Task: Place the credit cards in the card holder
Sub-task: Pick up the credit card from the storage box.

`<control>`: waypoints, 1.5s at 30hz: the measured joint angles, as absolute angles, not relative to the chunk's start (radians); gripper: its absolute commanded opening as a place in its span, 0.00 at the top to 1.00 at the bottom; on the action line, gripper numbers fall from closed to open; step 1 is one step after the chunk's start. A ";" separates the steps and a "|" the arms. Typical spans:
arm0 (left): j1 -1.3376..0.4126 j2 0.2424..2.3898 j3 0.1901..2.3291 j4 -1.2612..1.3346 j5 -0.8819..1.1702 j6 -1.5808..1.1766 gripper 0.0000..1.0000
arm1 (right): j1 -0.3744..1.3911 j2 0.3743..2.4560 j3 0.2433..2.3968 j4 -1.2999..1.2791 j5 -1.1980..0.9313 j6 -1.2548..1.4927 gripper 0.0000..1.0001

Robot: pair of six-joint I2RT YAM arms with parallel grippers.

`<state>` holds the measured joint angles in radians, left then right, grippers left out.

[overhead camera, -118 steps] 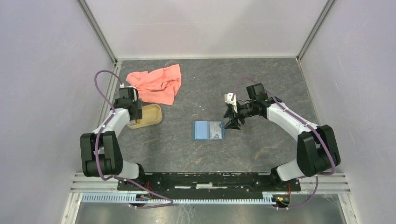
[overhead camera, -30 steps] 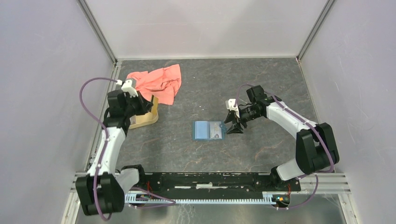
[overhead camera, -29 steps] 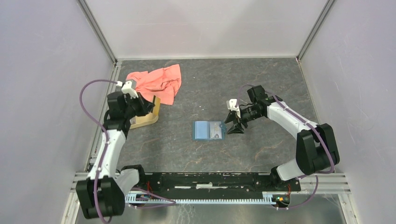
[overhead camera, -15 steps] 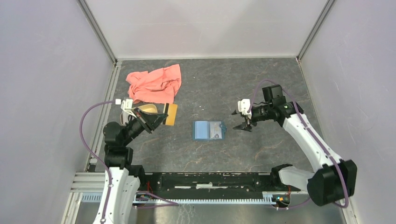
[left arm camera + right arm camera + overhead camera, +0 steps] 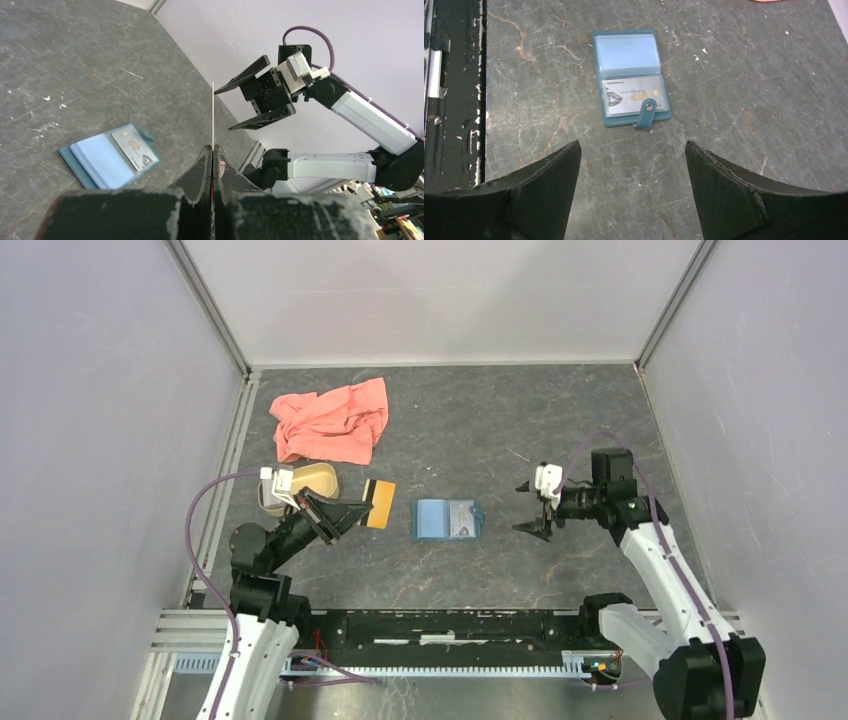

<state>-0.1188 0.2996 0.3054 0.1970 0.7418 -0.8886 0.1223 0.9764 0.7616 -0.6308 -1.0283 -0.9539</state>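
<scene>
The teal card holder (image 5: 447,520) lies open and flat mid-table, with a pale credit card (image 5: 634,95) in its clear pocket and the snap tab (image 5: 646,112) pointing toward my right arm. My left gripper (image 5: 358,508) is shut on a gold-yellow credit card (image 5: 379,504) and holds it in the air just left of the holder. The left wrist view shows that card (image 5: 213,115) edge-on between the fingers (image 5: 203,165). My right gripper (image 5: 527,508) hangs open and empty to the right of the holder, jaws facing it. A dark card is not in view.
A salmon-pink cloth (image 5: 330,420) lies crumpled at the back left. A tan oval dish (image 5: 305,479) sits in front of it, behind my left gripper. The black base rail (image 5: 454,90) runs along the near table edge.
My left arm has lifted the gold card out of the tan dish and carried it right toward the holder. My right gripper has drawn back to the right and opened wider.
</scene>
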 measured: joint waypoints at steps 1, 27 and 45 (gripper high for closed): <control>-0.128 0.298 0.299 0.197 0.735 -0.892 0.98 | 0.121 0.956 0.732 -0.614 -1.036 -0.944 0.12; -0.631 0.624 0.187 0.593 0.286 -0.920 0.98 | 0.125 1.032 0.502 -0.054 -1.301 -0.447 0.09; -0.753 1.058 0.233 1.032 0.154 -0.921 0.96 | 0.374 1.240 0.550 0.627 -1.163 0.463 0.21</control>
